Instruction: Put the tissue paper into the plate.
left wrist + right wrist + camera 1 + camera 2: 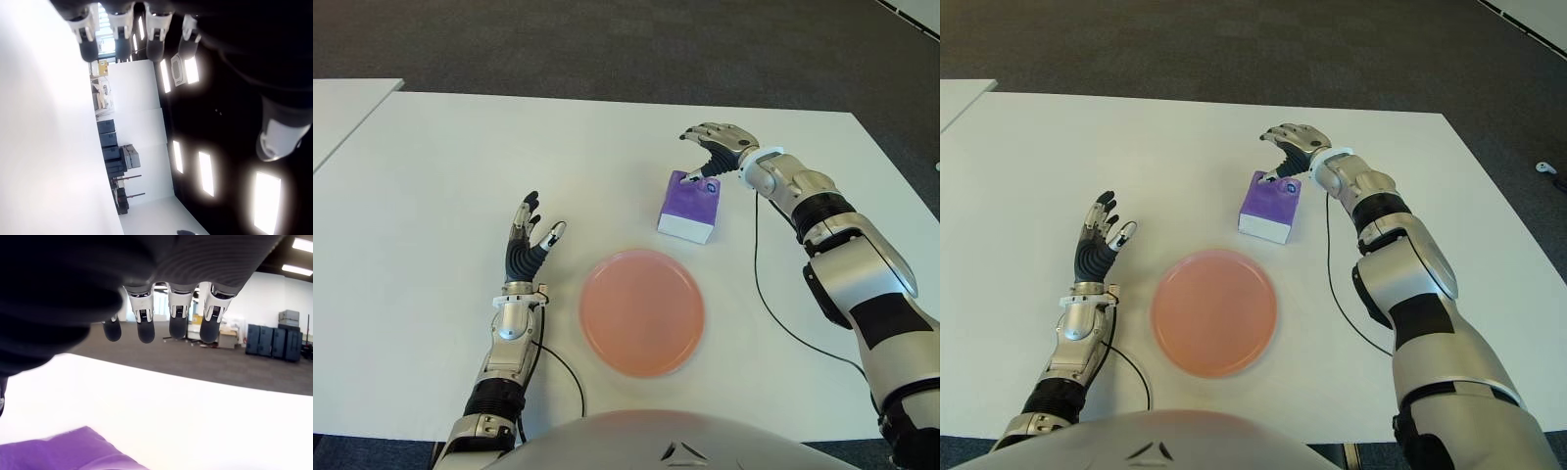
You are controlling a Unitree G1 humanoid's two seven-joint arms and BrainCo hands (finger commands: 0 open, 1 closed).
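A purple and white tissue pack [688,208] lies on the white table [440,196], just beyond the right rim of the round pink plate [642,311]. My right hand [707,152] hovers over the pack's far top edge, fingers spread, with the thumb pointing down at the pack's top. In the right wrist view the fingers [177,323] hang straight and hold nothing, and the purple pack [63,453] shows below them. My left hand [530,235] stands upright with its fingers spread, left of the plate, holding nothing.
A black cable [759,284] trails from my right forearm across the table, right of the plate. A second white table [342,108] adjoins at the far left. Dark carpet [607,39] lies beyond the far table edge.
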